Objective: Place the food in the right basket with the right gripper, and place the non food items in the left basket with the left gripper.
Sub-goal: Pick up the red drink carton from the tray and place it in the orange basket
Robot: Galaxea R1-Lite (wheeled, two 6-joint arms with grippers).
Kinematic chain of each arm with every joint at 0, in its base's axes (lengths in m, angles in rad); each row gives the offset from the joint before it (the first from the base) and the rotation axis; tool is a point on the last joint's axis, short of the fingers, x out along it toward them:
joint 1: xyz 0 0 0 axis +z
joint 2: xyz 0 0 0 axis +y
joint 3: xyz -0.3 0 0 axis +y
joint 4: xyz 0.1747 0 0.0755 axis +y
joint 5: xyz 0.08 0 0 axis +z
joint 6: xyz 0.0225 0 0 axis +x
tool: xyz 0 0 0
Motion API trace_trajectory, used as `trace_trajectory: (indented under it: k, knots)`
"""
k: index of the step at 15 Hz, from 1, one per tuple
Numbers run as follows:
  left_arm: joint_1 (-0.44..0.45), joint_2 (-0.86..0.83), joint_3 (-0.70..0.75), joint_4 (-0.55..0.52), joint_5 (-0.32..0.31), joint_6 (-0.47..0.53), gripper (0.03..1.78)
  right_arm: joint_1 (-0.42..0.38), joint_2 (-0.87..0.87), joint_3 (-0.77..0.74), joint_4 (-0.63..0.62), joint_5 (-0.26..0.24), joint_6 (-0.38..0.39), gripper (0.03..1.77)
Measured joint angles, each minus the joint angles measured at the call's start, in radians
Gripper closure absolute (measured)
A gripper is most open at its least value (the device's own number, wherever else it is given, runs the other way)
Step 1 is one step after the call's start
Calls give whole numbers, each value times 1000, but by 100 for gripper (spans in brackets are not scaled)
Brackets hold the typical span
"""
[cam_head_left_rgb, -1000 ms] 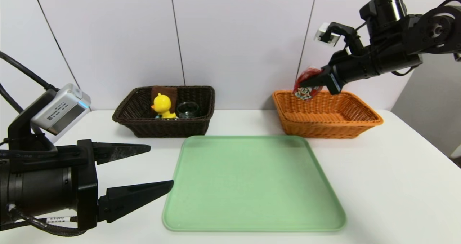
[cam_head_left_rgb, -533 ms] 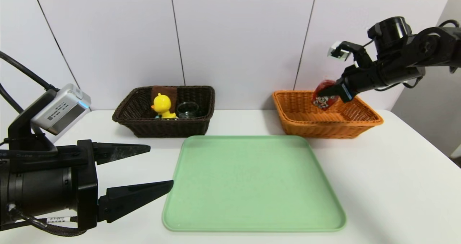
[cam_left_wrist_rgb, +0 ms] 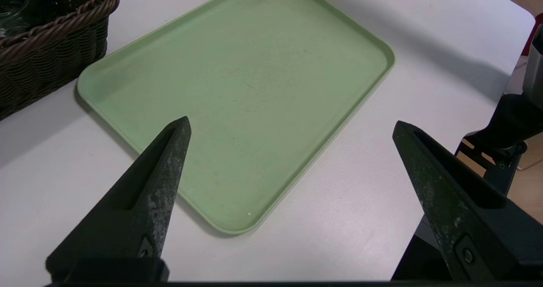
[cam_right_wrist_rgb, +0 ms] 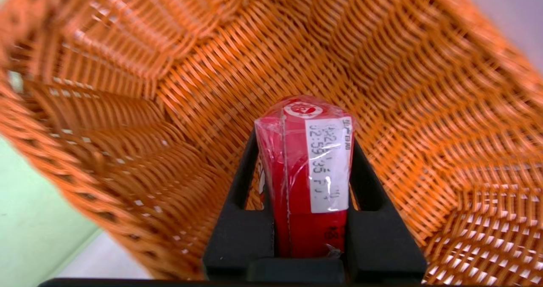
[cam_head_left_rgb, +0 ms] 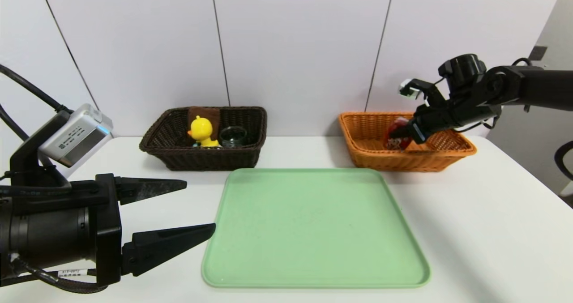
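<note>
The food, a red drink carton [cam_head_left_rgb: 393, 142] [cam_right_wrist_rgb: 305, 172], hangs low inside the orange right basket [cam_head_left_rgb: 403, 160] [cam_right_wrist_rgb: 382, 66]. My right gripper [cam_head_left_rgb: 392, 135] [cam_right_wrist_rgb: 304, 135] is shut on it, one black finger pressed against each side. The dark brown left basket [cam_head_left_rgb: 201, 159] [cam_left_wrist_rgb: 51, 45] holds the yellow duck toy [cam_head_left_rgb: 202, 132], the glass cup [cam_head_left_rgb: 233, 136] and the brown towel [cam_head_left_rgb: 210, 114]. My left gripper [cam_head_left_rgb: 200, 205] [cam_left_wrist_rgb: 290, 121] stays open and empty, well above the table at the near left, beside the tray's corner.
A pale green tray [cam_head_left_rgb: 315, 172] [cam_left_wrist_rgb: 237, 66] lies flat in the middle of the white table [cam_head_left_rgb: 483, 231], in front of both baskets. A white panelled wall stands close behind the baskets. The table's right edge is near the orange basket.
My right gripper has carried the carton from above the orange basket's far left rim rightward and down into the basket. The left arm has not moved.
</note>
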Motion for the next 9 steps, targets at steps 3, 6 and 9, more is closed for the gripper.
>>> trace_trajectory:
  k: [3,6,9]
  knots:
    - [0,1,-3,0,0,0,12,-3,20,0,0,1,11,94]
    - [0,3,-4,0,0,1,12,-5,20,0,9,9,12,66]
    - [0,1,-4,1,0,0,12,-5,-11,0,15,11,22,48]
